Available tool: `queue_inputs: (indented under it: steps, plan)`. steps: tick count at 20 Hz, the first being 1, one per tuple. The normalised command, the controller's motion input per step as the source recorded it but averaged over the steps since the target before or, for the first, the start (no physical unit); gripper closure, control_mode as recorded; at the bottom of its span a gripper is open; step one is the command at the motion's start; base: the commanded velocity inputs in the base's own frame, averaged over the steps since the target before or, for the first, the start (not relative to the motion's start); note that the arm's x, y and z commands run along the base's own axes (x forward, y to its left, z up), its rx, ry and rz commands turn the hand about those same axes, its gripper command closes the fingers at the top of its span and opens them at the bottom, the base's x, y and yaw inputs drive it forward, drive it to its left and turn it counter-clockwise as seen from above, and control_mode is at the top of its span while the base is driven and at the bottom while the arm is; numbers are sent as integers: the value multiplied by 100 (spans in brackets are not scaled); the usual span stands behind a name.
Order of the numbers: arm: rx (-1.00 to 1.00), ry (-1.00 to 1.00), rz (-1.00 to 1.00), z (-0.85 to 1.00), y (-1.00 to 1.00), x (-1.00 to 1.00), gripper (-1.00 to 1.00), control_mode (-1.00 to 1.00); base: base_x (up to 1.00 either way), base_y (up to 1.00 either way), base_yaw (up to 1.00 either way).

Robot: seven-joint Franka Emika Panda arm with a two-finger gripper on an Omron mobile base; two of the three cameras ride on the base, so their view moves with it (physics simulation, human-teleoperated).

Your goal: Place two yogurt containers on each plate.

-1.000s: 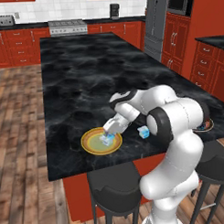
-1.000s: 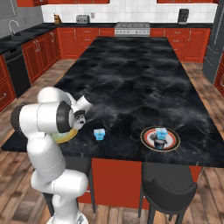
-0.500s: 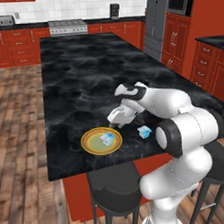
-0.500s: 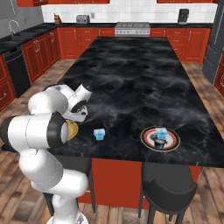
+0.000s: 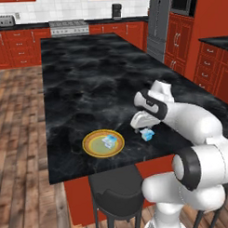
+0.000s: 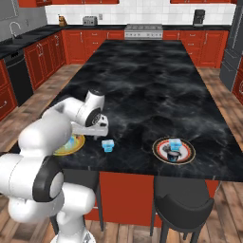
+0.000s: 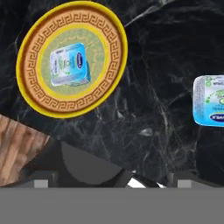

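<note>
the end effector (image 5: 143, 123) hangs low over the black marble tabletop (image 5: 86, 75), just right of centre in the left base view, its jaws spread apart and gripping nothing. right beneath and beside it sits a loose yogurt container (image 5: 147, 134) on the bare stone, seen at the right edge of the hand view (image 7: 210, 100). further left in that view lies the yellow-rimmed plate (image 7: 33, 87) with one yogurt container (image 7: 68, 64) on its green centre. at the lower right of the right base view, the orange-rimmed plate (image 6: 161, 153) holds what looks like two tubs, one light blue (image 6: 175, 144), the other dark and hard to read.

the risk from here, as i judge it: the loose tub is small and squat, so a descent slightly off centre could clip its rim and skate it across the slick marble, perhaps toward the near edge above the stools. carrying it over, a low pass could knock the tub already on the yellow plate, which itself lies close to the tabletop's front edge.

the surface is a long dark veined island; around it stand red cabinets, a steel range at the far wall, and wood plank flooring.
</note>
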Motion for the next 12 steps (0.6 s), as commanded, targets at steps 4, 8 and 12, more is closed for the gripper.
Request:
queue_inputs:
  steps: [4,8,12]
  plan:
    - [-31,-24,-1,11,-71,-11,-100,-100,0,0,0]
    - [-23,-5,-12,0,-78,-2,-100,-100,0,0,0]
    - [5,0,-8,0,-10,40,-100,-100,0,0,0]
